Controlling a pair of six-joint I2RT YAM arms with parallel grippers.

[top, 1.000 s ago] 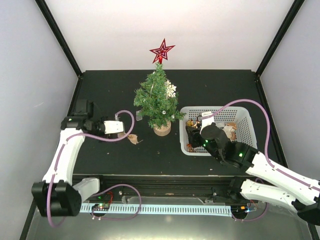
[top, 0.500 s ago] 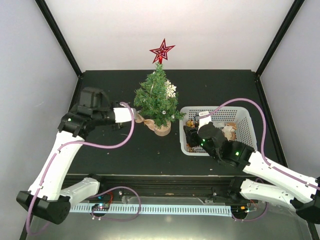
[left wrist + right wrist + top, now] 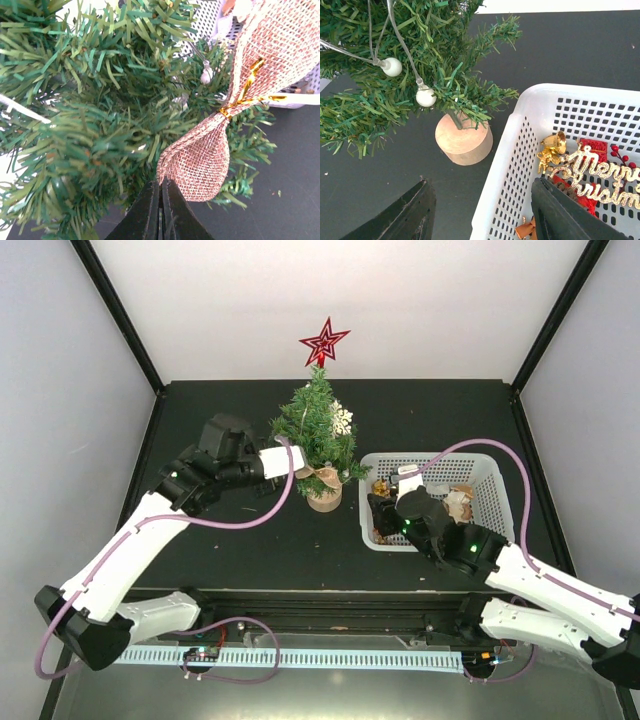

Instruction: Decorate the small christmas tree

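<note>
- Tree position: the small christmas tree stands upright mid-table on its round wooden base, just left of the white basket. It has a red star on top and a white snowflake on the right side.
- The left gripper is closed on a burlap bow w/ gold tie, against the low branches. The pinch seems to be at the bow's lower edge; needles crowd the view.
- The right gripper is open and holds nothing. It hovers w/ one finger on each side of the basket's left wall.
- Inside the basket are a gold bell, a "Merry Christmas" sign, etc.
</note>
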